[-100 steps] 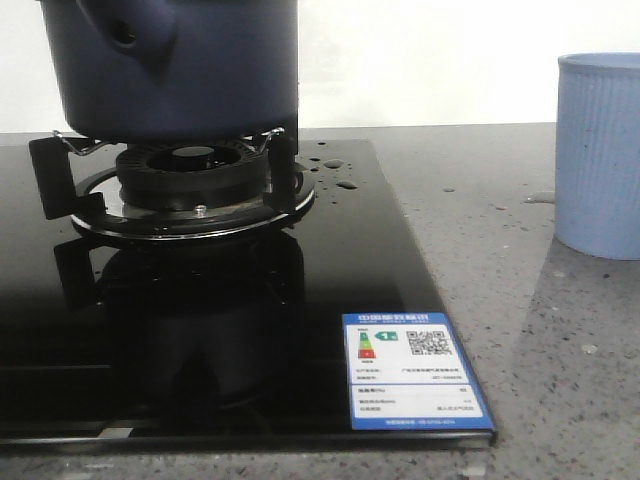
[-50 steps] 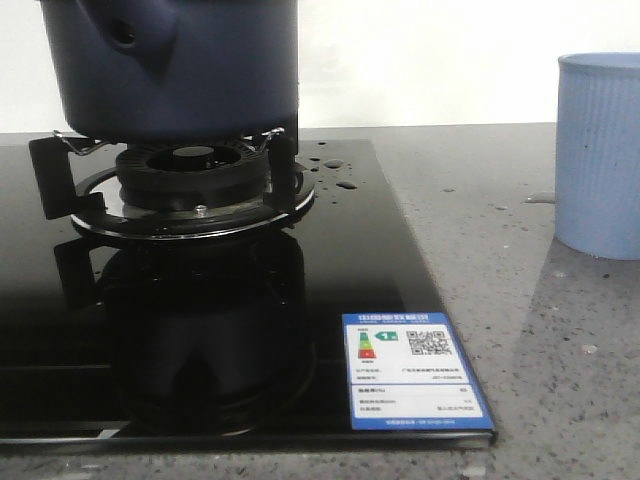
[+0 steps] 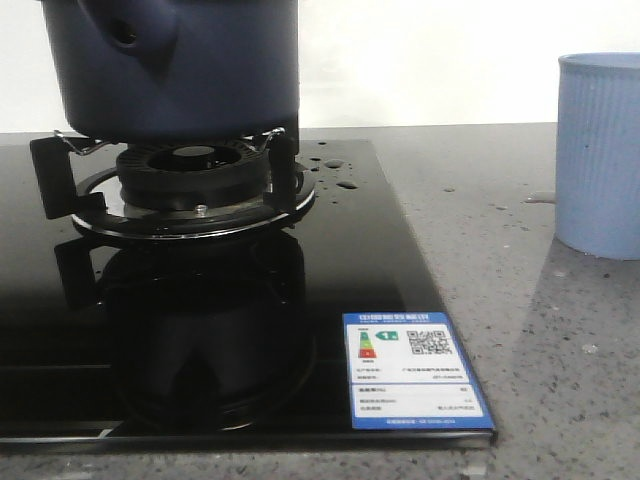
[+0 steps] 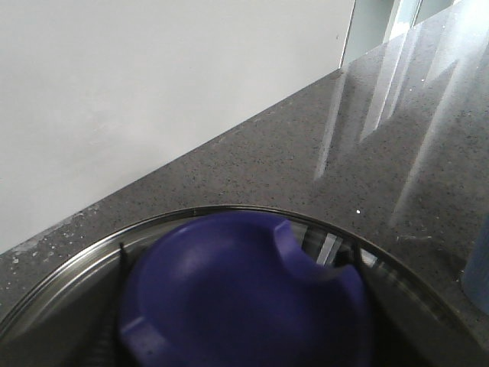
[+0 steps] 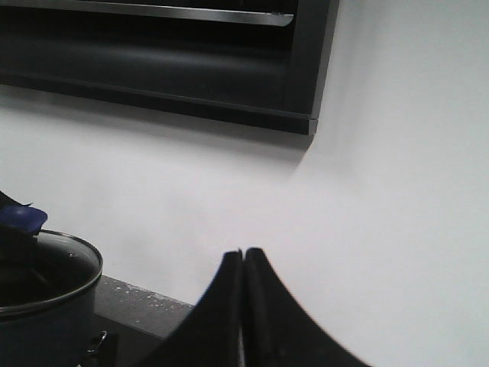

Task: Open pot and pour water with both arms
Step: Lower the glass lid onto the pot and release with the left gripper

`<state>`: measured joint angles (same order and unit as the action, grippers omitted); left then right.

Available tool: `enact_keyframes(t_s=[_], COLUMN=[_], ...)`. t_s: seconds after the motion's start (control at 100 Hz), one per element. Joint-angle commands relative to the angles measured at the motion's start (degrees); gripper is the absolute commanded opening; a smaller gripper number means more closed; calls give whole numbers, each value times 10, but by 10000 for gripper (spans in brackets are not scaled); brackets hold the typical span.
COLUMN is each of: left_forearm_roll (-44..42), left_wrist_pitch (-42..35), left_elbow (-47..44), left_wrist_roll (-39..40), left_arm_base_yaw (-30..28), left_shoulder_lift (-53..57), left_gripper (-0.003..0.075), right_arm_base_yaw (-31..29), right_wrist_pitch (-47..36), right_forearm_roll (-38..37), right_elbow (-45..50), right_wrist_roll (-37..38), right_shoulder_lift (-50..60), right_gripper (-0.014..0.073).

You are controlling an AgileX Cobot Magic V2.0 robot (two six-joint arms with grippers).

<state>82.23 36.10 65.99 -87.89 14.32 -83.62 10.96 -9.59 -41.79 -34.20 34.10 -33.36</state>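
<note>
Pot (image 3: 180,65) on burner (image 3: 190,180), lid knob (image 4: 244,294) right under left wrist – left fingers hidden, cannot tell. Right gripper (image 5: 243,306) pressed closed, empty, pot off to its side. Risk: glass lid (image 4: 69,275) slips – wet cooktop, water drops (image 3: 345,184).

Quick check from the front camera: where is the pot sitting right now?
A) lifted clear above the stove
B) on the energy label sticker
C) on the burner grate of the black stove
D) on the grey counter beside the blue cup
C: the pot rests on the prongs of the burner grate on the black stove, well apart from the blue cup on the counter.
</note>
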Motion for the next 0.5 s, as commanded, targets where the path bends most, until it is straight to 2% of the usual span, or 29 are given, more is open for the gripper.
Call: enact_keyframes(t_s=[0.0, 0.09, 0.19, 0.43, 0.49], left_forearm_roll=[21, 13, 13, 15, 20], left_wrist_pitch=[5, -1, -14, -23, -23], left_elbow=[24, 24, 24, 31, 30], left_wrist_roll=[22, 39, 44, 44, 50], left_arm_base_yaw=[2, 2, 2, 2, 2], left_shoulder_lift=[22, 22, 24, 62, 92], left_gripper=[340, 444, 512, 513, 478], right_arm_base_yaw=[-3, -3, -3, -3, -3], right_wrist_pitch=[-24, -24, -24, -22, -22], right_forearm_roll=[6, 6, 6, 6, 4], right_elbow=[-20, -20, -20, -20, -20], right_wrist_roll=[1, 1, 1, 1, 1], right_shoulder_lift=[1, 1, 1, 1, 4], right_gripper=[-67, -67, -67, -67, -67])
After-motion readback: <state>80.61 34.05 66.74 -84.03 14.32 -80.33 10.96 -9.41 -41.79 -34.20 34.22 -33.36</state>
